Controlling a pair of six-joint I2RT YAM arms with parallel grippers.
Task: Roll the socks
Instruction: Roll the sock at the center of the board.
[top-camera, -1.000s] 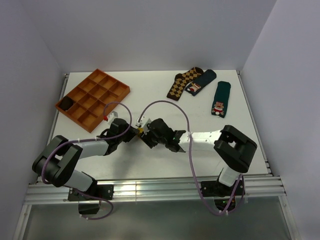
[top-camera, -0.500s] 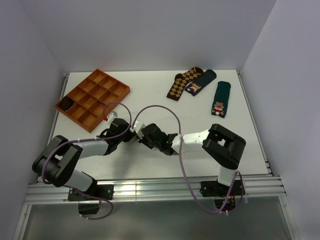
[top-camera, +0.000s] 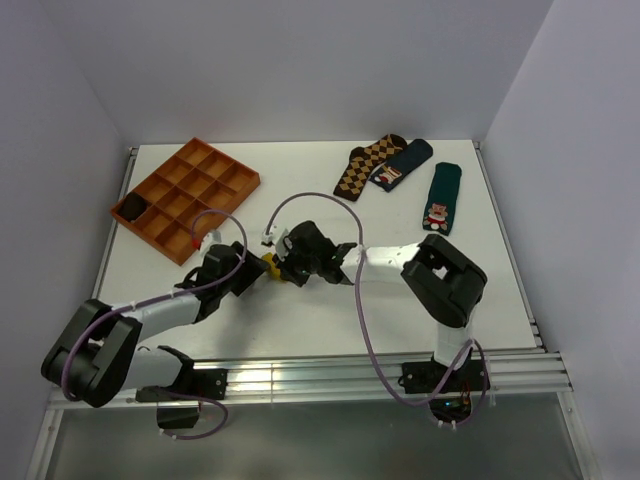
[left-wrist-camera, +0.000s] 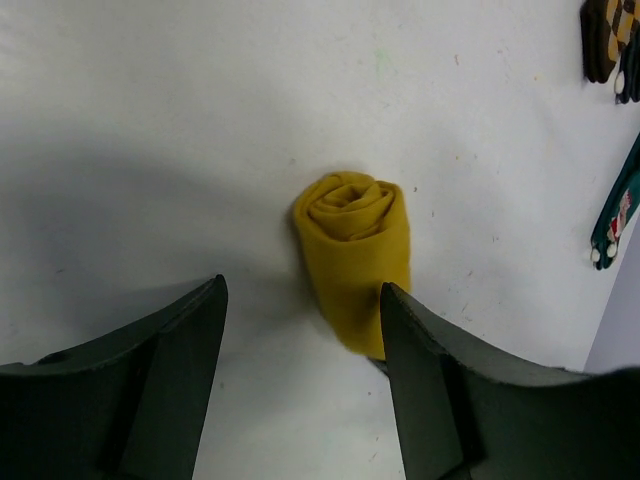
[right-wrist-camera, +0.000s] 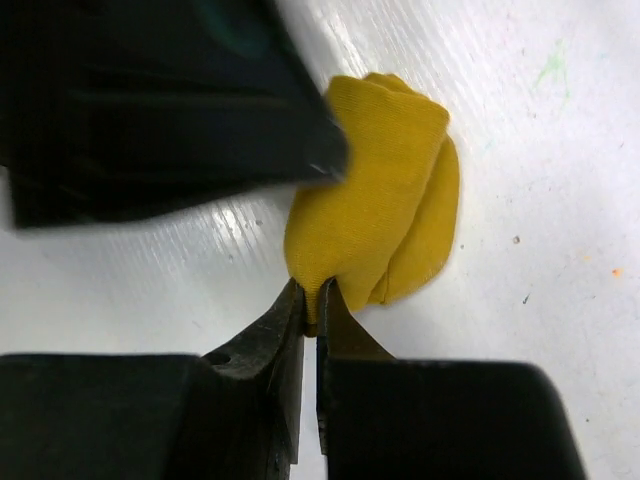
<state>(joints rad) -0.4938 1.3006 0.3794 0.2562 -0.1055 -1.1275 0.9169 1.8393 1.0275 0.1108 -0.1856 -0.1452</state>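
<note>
Right fingers (right-wrist-camera: 265, 345) shifted left onto yellow sock (left-wrist-camera: 355, 250), left arm (top-camera: 160, 310) opened and drew back.

I can read nothing in any view: no text, label, brand or number. The yellow sock (left-wrist-camera: 352, 250) is plain fabric where I see it, with no lettering.
</note>
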